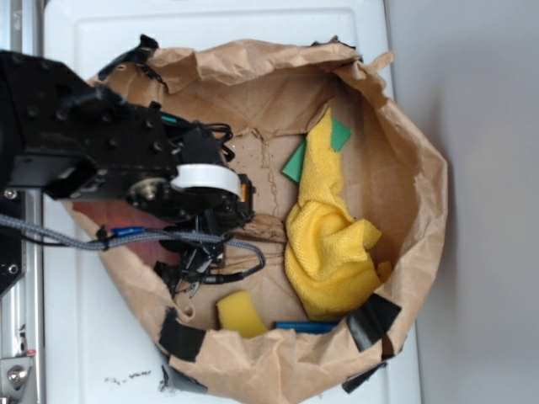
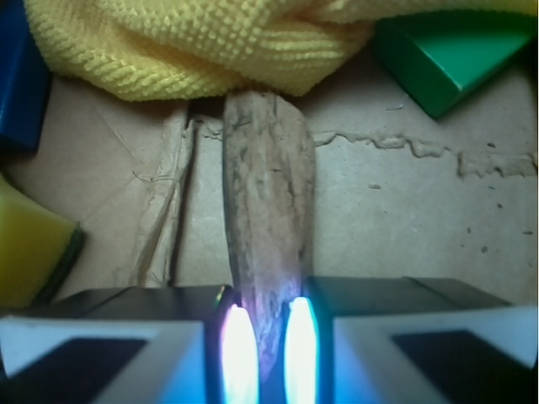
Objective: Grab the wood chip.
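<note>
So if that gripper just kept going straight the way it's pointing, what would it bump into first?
The wood chip would probably come first, since the gripper is above its near end. The chip's far end reaches the edge of the yellow cloth. Depth is hard to judge.

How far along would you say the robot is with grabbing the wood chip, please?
Done: the pincer is above the wood chip's near end. In hand: reaching for it; the fingers are nearly shut above the chip, not yet gripping it. Left: gripping it and lifting it off the paper bag; its far end lies at the yellow cloth.
</note>
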`<state>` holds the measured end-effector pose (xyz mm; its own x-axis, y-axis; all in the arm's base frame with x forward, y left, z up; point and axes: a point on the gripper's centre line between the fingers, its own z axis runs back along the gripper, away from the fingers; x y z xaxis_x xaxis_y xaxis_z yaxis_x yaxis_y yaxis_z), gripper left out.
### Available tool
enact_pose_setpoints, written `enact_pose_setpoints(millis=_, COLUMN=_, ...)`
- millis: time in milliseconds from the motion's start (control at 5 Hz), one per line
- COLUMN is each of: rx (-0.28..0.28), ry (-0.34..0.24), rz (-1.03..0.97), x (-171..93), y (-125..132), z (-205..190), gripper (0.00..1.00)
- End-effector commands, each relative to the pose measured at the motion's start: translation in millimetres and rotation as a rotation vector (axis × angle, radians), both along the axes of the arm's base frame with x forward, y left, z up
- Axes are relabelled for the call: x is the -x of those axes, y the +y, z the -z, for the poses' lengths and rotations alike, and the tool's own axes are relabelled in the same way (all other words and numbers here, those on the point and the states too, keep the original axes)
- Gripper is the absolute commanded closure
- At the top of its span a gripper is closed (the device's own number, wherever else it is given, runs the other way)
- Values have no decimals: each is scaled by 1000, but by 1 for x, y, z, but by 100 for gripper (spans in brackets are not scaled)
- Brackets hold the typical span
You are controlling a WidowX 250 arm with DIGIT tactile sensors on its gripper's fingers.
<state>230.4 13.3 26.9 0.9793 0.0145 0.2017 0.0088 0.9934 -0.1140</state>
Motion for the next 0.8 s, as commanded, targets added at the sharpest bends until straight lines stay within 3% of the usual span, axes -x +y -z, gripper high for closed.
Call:
enact_pose_setpoints(millis=0, rx=42, ry=53, rz=-71, x=-1, y=8, z=-65, gripper=100)
enact_pose_setpoints(millis=200, rx=10, ry=74, rz=-135, x=5, y=7, z=-99, gripper=100)
enact_pose_setpoints(millis=600, rx=-19, ry=40, rz=-195, x=16, y=5, z=-126, gripper=100)
